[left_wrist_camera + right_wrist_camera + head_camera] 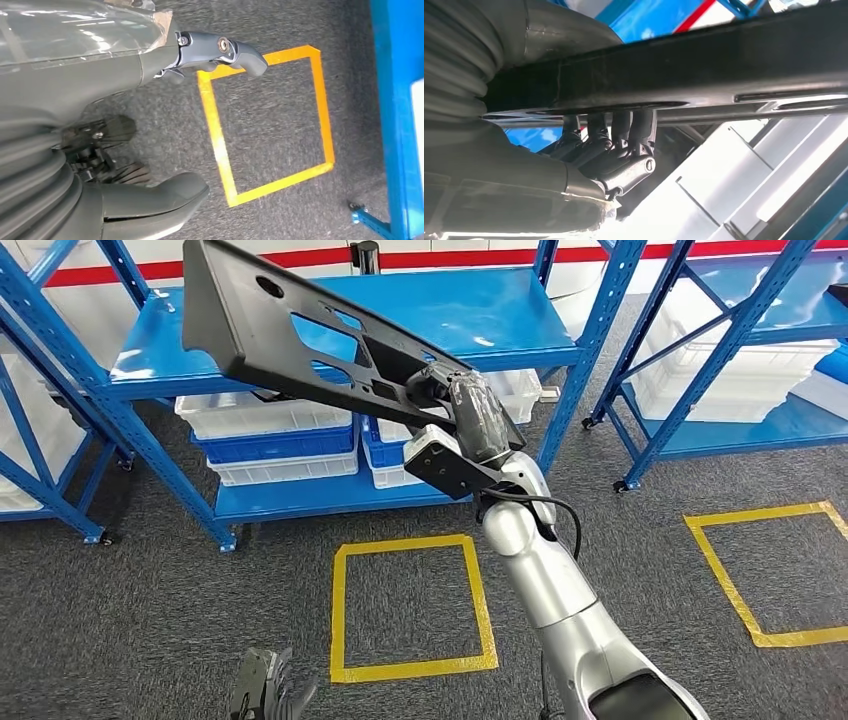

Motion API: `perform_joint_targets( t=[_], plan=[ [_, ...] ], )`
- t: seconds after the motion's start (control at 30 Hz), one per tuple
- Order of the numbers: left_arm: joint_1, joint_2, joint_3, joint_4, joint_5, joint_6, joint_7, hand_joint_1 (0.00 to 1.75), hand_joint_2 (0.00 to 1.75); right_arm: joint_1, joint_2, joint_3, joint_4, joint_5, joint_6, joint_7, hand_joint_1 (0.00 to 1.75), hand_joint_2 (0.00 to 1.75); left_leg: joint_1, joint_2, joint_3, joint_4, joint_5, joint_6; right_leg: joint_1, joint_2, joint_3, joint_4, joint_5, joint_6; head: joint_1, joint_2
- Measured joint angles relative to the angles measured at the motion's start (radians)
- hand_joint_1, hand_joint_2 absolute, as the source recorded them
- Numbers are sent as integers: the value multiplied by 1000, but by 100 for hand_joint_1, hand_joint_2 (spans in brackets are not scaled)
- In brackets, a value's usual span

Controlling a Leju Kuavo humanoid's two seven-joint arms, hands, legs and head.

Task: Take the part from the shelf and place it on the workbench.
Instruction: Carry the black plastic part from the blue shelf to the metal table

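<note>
Black part (300,340) is clamped in the right robot hand (470,410), lifted clear of the blue shelf (480,315) at frame top; placing remains.

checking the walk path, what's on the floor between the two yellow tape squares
Bare grey carpet lies between the near yellow tape square and the yellow tape square to the right in the head view; the silver right arm crosses above it.

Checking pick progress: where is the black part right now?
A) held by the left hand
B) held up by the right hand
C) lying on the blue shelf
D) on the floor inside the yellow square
B: the right hand grips one end of the black part, lifted clear above the blue shelf.
</note>
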Motion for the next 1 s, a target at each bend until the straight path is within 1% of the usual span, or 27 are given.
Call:
perform_joint_targets(
  t=[0.03, 0.07, 0.1, 0.17, 0.2, 0.23, 0.27, 0.3, 0.33, 0.37, 0.4, 0.43, 0.47, 0.53, 0.57, 0.6, 0.63, 0.67, 0.7, 0.73, 0.77, 0.8, 0.83, 0.9, 0.93, 0.97, 1.0],
  plan=[
    [3, 2, 5, 0, 4, 11, 0, 0, 175, -11, 3, 1, 18, 4, 1, -4, 175, 175, 1, 1, -16, 0, 13, -1, -2, 0, -6, 53, -16, 5, 1, 0],
    [6, 5, 10, 1, 7, 24, 0, 0, 175, -22, 5, 2, 40, 7, 2, -10, 175, 175, 2, 3, -33, 1, 26, -4, -4, 0, 1, 78, -10, 16, 1, 0],
    [10, 8, 14, 2, 8, 33, 0, 0, 175, -33, 8, 4, 59, 4, 2, -16, 175, 175, 4, 4, -49, 2, 38, -8, -7, 0, 25, 68, 10, 30, 1, 0],
    [17, 15, 23, 2, 12, 49, -3, 0, 175, -58, 15, 6, 100, -11, 2, -34, 175, 175, 8, 4, -83, 7, 65, -19, -16, 0, 109, -18, 44, 52, 1, 0],
    [19, 18, 27, 2, 16, 53, -6, 0, 175, -71, 21, 7, 119, -23, 2, -46, 175, 175, 9, 4, -98, 12, 76, -26, -17, 0, 168, -92, 39, 55, 1, 0],
    [22, 22, 31, 2, 21, 57, -10, 0, 175, -83, 27, 7, 138, -36, 1, -59, 175, 175, 8, 4, -109, 15, 87, -32, -15, 3, 213, -159, 22, 50, 0, 0],
    [24, 25, 34, 2, 25, 60, -13, 0, 175, -93, 34, 7, 158, -50, -1, -74, 175, 175, 7, 4, -115, 15, 99, -38, -12, 5, 243, -208, 5, 43, -1, 0],
    [27, 28, 38, 2, 28, 62, -17, 0, 175, -102, 40, 7, 178, -64, -3, -91, 175, 175, 7, 4, -120, 12, 111, -42, -7, 7, 256, -239, -5, 34, -3, 0],
    [31, 30, 41, 2, 31, 63, -19, 0, 175, -108, 46, 8, 198, -76, -5, -108, 175, 175, 8, 5, -120, 7, 124, -47, -4, 9, 248, -242, -4, 25, -5, 0],
    [35, 33, 45, 4, 35, 61, -20, 0, 175, -112, 50, 8, 219, -86, -8, -123, 175, 175, 11, 4, -122, 1, 133, -52, -8, 7, 241, -239, 4, 15, -6, 0],
    [40, 36, 50, 5, 37, 59, -21, 0, 175, -116, 56, 8, 240, -95, -11, -136, 175, 175, 13, 3, -126, 3, 124, -57, -11, 5, 235, -237, 14, 5, -7, 0],
    [46, 39, 53, 7, 39, 57, -21, 0, 175, -117, 61, 8, 260, -101, -15, -146, 175, 175, 16, 2, -133, 20, 93, -62, -14, 3, 227, -236, 26, -7, -8, 0],
    [50, 42, 55, 9, 40, 55, -21, 0, 175, -118, 67, 8, 275, -107, -18, -154, 175, 175, 18, 0, -143, 59, 41, -67, -17, 1, 216, -236, 40, -17, -9, 0],
    [54, 46, 56, 9, 34, 53, -20, 0, 175, -119, 76, 8, 295, -117, -24, -164, 175, 175, 18, -4, -166, 188, -77, -75, -12, -1, 187, -234, 68, -28, -10, 0],
    [54, 47, 56, 10, 29, 51, -18, 0, 175, -120, 78, 7, 303, -121, -27, -167, 175, 175, 19, -5, -172, 253, -107, -78, -11, -1, 171, -233, 81, -29, -10, 0],
    [54, 48, 55, 10, 23, 48, -16, 0, 175, -118, 79, 6, 311, -126, -30, -167, 175, 175, 19, -6, -168, 297, -110, -80, -10, -2, 155, -232, 93, -27, -10, 0],
    [54, 48, 55, 10, 16, 46, -13, 0, 175, -116, 78, 5, 317, -130, -33, -165, 175, 175, 20, -6, -150, 311, -93, -80, -10, -2, 140, -231, 104, -25, -10, 0],
    [53, 48, 54, 10, 12, 43, -10, 0, 175, -112, 76, 4, 320, -132, -34, -163, 175, 175, 21, -6, -118, 294, -70, -79, -10, -2, 126, -230, 114, -22, -10, 0],
    [53, 48, 53, 10, 9, 42, -8, 0, 175, -110, 74, 3, 320, -133, -35, -159, 175, 175, 23, -7, -72, 245, -59, -76, -11, -2, 113, -228, 124, -17, -10, 0],
    [51, 47, 52, 10, 5, 41, -6, 0, 175, -108, 71, 2, 318, -134, -35, -154, 175, 175, 22, -9, -19, 182, -62, -72, -10, -2, 102, -226, 133, -12, -10, 0],
    [50, 46, 51, 10, 1, 42, -5, 0, 175, -106, 68, 1, 314, -134, -36, -149, 175, 175, 20, -11, 23, 123, -76, -67, -9, -2, 95, -226, 141, -5, -9, 0],
    [48, 45, 49, 10, -4, 42, -3, 0, 175, -104, 65, 1, 308, -134, -37, -142, 175, 175, 16, -14, 50, 79, -92, -61, -9, -2, 90, -226, 150, 3, -9, 0],
    [47, 43, 48, 10, -9, 44, -1, 0, 175, -100, 62, 0, 302, -132, -38, -136, 175, 175, 12, -15, 60, 59, -99, -55, -9, -3, 86, -228, 159, 11, -8, 0],
    [46, 40, 44, 10, -17, 49, 5, 0, 175, -87, 55, -1, 291, -126, -44, -125, 175, 175, 7, -12, 51, 45, -85, -37, -10, -3, 79, -231, 171, 26, -7, 0],
    [46, 38, 43, 10, -19, 51, 7, 0, 175, -81, 50, 0, 286, -121, -47, -120, 175, 175, 7, -10, 43, 39, -71, -26, -8, -3, 69, -219, 157, 26, -6, 0],
    [46, 36, 40, 11, -21, 54, 10, 0, 175, -75, 44, 0, 281, -116, -51, -117, 175, 175, 8, -7, 32, 33, -56, -16, -7, -2, 53, -188, 126, 21, -4, 0],
    [45, 35, 38, 11, -23, 56, 12, 0, 175, -71, 39, 0, 276, -113, -54, -114, 175, 175, 8, -4, 18, 30, -41, -9, -7, -2, 34, -136, 81, 13, -2, 0]
  ],
)
